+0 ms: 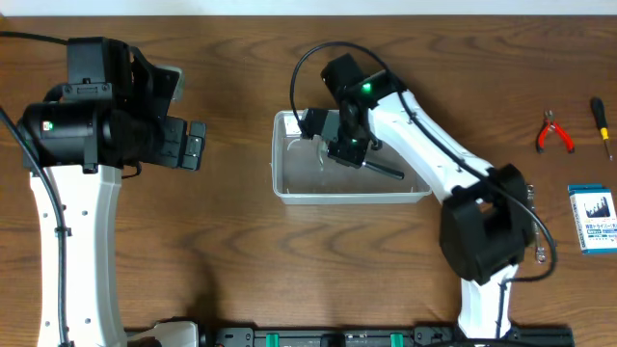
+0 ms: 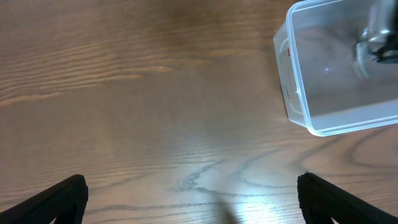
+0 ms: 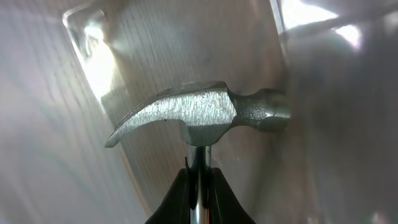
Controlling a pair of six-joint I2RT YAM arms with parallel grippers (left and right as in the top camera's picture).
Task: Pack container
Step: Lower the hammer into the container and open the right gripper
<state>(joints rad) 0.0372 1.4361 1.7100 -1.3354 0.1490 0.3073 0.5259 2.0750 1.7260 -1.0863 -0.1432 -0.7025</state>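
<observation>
One big wood-grain table carries everything here. Next down in size are the arms: the left arm sits over the left side of the table, well away from the action, and the left end effector has its fingers spread wide with nothing but bare wood between them. The right arm reaches in from the lower right toward the middle, and the right end effector is pinched tight on the metal neck of a hammer, right under the head. The container, a clear plastic bin with rounded corners, sits near the middle of the table a bit toward the far edge, and the left wrist view catches one end of it at the upper right. The hammer's steel claw head is down inside the container close to one wall, and overhead its dark handle sticks out at an angle over the bin; whether the head touches the bottom can't be told. Off on the right side of the table, well apart from the bin, lie a small blue-and-white box, red-handled pliers and a thin screwdriver just beside them.
</observation>
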